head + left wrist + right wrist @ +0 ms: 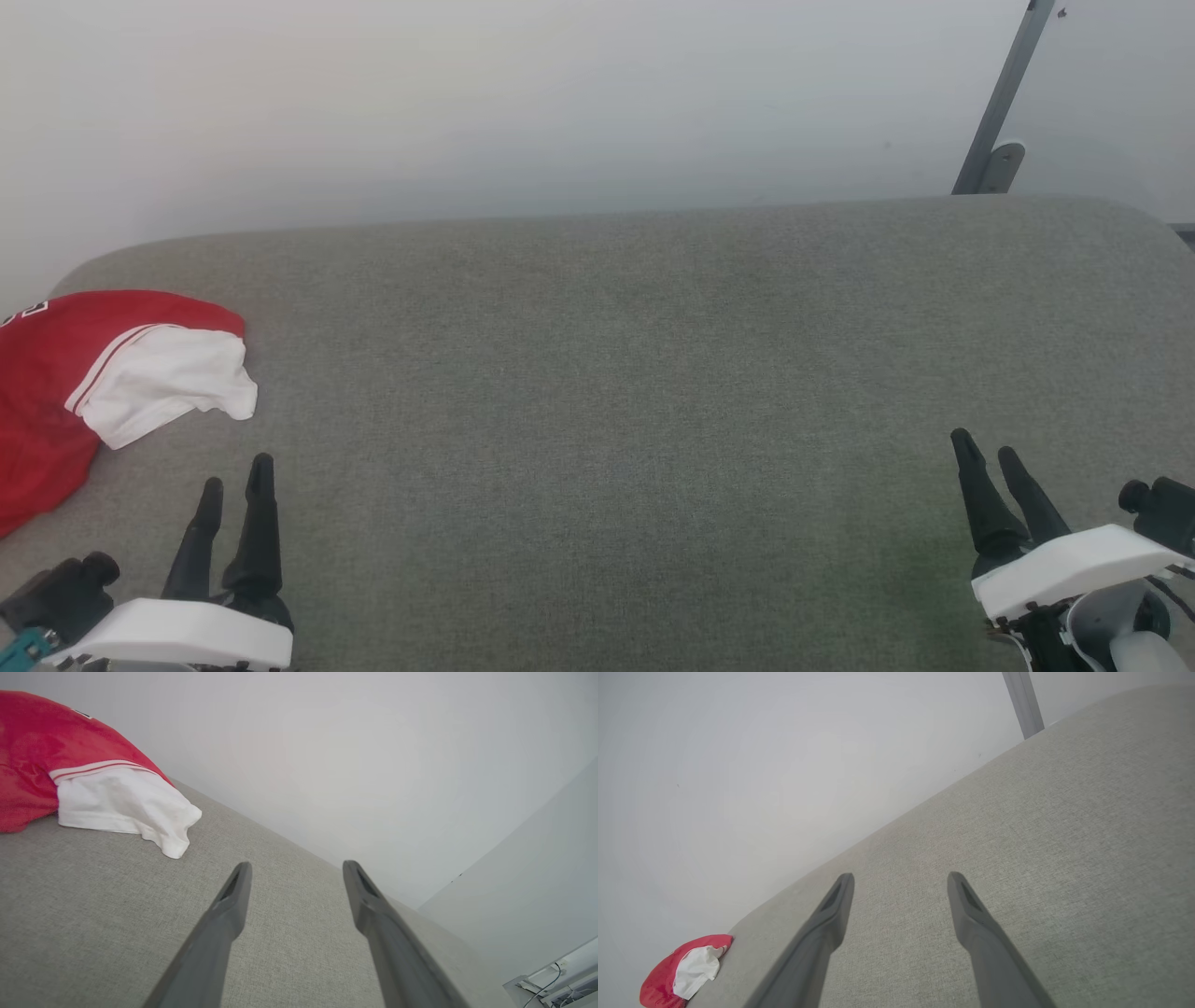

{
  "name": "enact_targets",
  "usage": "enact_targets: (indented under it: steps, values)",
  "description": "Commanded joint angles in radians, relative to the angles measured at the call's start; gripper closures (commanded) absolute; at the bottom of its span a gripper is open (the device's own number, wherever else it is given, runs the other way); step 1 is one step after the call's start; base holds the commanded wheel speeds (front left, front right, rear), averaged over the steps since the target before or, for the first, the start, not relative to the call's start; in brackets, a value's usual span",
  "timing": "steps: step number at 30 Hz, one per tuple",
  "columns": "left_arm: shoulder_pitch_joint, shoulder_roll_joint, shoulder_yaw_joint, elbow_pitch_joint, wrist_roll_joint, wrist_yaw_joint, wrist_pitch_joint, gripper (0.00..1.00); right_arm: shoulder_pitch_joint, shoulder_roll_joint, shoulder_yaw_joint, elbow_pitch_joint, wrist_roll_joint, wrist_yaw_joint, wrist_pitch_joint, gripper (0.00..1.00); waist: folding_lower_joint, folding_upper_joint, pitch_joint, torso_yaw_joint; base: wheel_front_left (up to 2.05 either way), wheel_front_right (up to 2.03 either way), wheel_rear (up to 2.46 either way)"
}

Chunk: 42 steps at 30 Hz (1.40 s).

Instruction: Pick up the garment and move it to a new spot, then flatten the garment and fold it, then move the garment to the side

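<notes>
Garment [47, 373] crumpled far left; left jaws, right jaws apart; left wrist view adds cables [546, 985].

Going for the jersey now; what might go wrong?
The jersey lies bunched at the left end of the gray surface; a nudge from the left tool might push it off. Its white sleeve lies nearest, so a pinch may catch that alone. The right tool sits far across, probably no help.

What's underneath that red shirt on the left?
The red shirt lies bunched on the grey fabric-covered surface, its white sleeve draped on top. Whether anything else lies beneath is hidden by the cloth.
</notes>
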<state>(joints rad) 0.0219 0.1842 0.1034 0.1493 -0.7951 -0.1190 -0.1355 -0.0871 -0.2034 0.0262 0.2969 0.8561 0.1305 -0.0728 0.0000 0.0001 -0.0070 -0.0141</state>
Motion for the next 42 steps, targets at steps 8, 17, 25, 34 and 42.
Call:
enact_targets:
  steps: [8,17,25,34,42]
  values:
    - [0.016,0.015,0.008,-0.034,0.086,-0.006,-0.029,0.0,-0.004,-0.012,-0.002,-0.016,-0.074,0.0,-0.025,0.0,0.0,-0.0001,-0.001,-0.002,0.0,0.0,0.0]
    - [0.033,0.017,0.008,-0.056,0.17,-0.007,-0.053,0.0,0.007,-0.019,-0.001,-0.026,-0.146,0.0,-0.041,0.0,0.0,-0.0001,-0.003,-0.004,0.0,0.0,0.0]
    - [0.044,0.023,0.005,-0.068,0.227,-0.009,-0.071,0.0,0.01,-0.026,0.002,-0.032,-0.197,0.0,-0.053,0.0,0.0,-0.0001,-0.002,-0.007,0.0,0.0,0.0]
    - [0.055,0.034,0.0,-0.079,0.283,-0.01,-0.091,0.0,0.015,-0.035,0.01,-0.038,-0.252,0.0,-0.067,0.0,0.0,-0.0001,-0.003,-0.009,0.0,0.0,0.0]
    - [0.062,0.049,-0.008,-0.085,0.322,-0.01,-0.105,0.0,0.018,-0.038,0.014,-0.046,-0.295,0.0,-0.082,0.0,0.0,-0.0001,-0.004,-0.011,0.0,0.0,0.0]
